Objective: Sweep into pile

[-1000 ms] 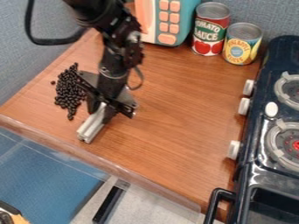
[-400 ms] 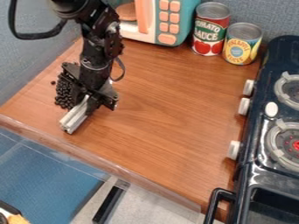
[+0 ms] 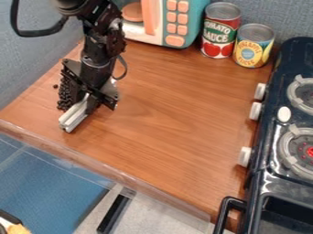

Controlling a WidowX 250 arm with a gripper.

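The largest thing is the brown wood-grain countertop [image 3: 159, 114], with the dark, glossy toy stove [image 3: 274, 180] along its right side in the view. The jointed black robot arm [image 3: 101, 50] comes in from the upper left. At the back stands the teal-and-white toy microwave with orange buttons [image 3: 194, 18], and beside it the tall red-labelled metal can [image 3: 220, 32] and the shorter yellow-and-blue-labelled metal can [image 3: 253, 48], all well apart from the work.

The black two-finger gripper [image 3: 90, 97] hangs over the left part of the counter. It is closed around one end of the long pale-grey grooved bar [image 3: 74, 117], which serves as the sweeper. The bar's long axis slants from the gripper down and left toward the counter's front edge.

Smallest are the round black beans [image 3: 63, 97], gathered on the counter's left side, just to the left of the gripper and up-left of the bar's free end. Their patch runs roughly up and down the view, partly hidden behind the gripper; one stray bean [image 3: 56, 86] sits apart on its far left. Whether bar and beans touch, I cannot tell.

That side-by-side placing governs the next stroke: the bar's left-facing side should push the nearest beans inward, gently, since a hard push could scatter them leftward.
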